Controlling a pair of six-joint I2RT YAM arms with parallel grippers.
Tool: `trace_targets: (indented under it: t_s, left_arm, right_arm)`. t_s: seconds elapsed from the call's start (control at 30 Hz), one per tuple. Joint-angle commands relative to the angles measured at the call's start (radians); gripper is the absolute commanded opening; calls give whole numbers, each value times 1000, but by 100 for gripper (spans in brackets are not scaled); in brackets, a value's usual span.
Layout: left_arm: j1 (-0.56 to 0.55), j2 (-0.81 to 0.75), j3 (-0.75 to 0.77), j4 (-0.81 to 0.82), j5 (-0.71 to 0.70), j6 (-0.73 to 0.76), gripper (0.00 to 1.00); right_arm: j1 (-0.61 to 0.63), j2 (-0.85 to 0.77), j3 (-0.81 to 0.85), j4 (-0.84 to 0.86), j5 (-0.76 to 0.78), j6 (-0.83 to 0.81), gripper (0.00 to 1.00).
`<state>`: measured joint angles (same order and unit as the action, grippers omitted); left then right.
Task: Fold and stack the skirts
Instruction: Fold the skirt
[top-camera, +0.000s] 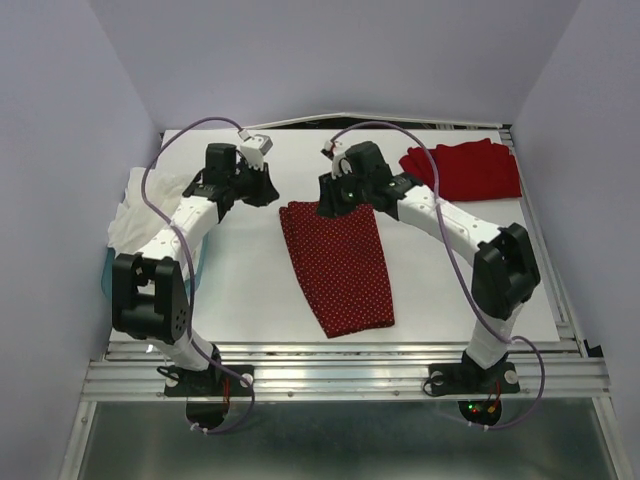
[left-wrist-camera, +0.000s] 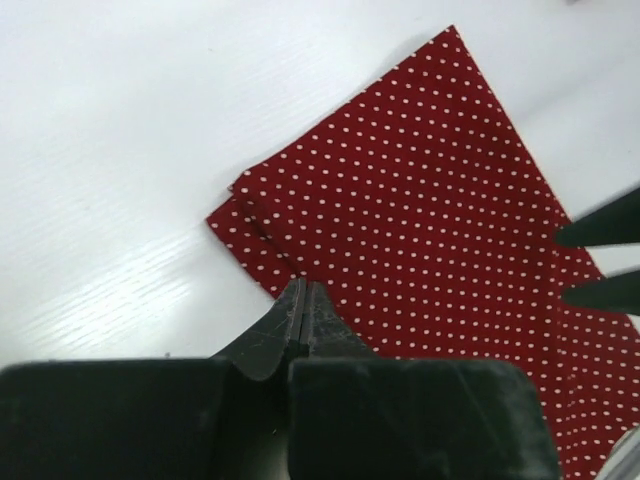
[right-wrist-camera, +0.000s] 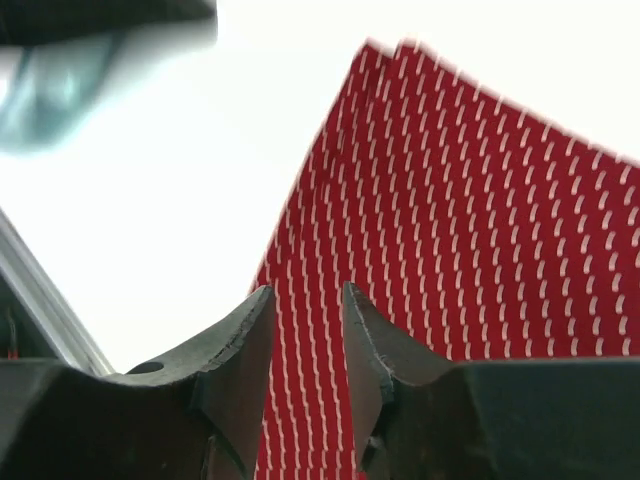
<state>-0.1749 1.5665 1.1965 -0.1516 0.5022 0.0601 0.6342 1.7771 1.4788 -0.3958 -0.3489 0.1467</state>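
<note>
On the white table, the left gripper — jaws clenched, tips in the air just short of a corner of the folded polka-dot skirt, no cloth held — sits beside the right gripper, its jaws parted over the same skirt's far edge. The plain red skirt lies at the far right corner, well apart.

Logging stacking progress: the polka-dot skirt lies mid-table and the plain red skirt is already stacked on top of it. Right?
Not stacked. The top view shows the plain red skirt lying apart from it, at the far right corner of the table. The polka-dot skirt does lie mid-table.
</note>
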Motion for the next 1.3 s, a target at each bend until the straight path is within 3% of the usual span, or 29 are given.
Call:
trace_targets:
  t_s: [0.0, 0.2, 0.33, 0.7, 1.27]
  left_arm:
    - [-8, 38, -69, 69, 71, -163, 0]
    - [-6, 90, -124, 144, 131, -256, 0]
    - [0, 159, -133, 198, 177, -282, 0]
    - [43, 346, -129, 236, 202, -304, 0]
    - [52, 379, -126, 247, 206, -301, 0]
  right_arm:
    - [-4, 129, 154, 106, 114, 171, 38]
    - [-4, 306, 291, 156, 155, 269, 38]
    - [7, 389, 347, 153, 183, 271, 43]
    - [47, 459, 397, 137, 185, 275, 45]
    - [94, 585, 501, 101, 260, 261, 42]
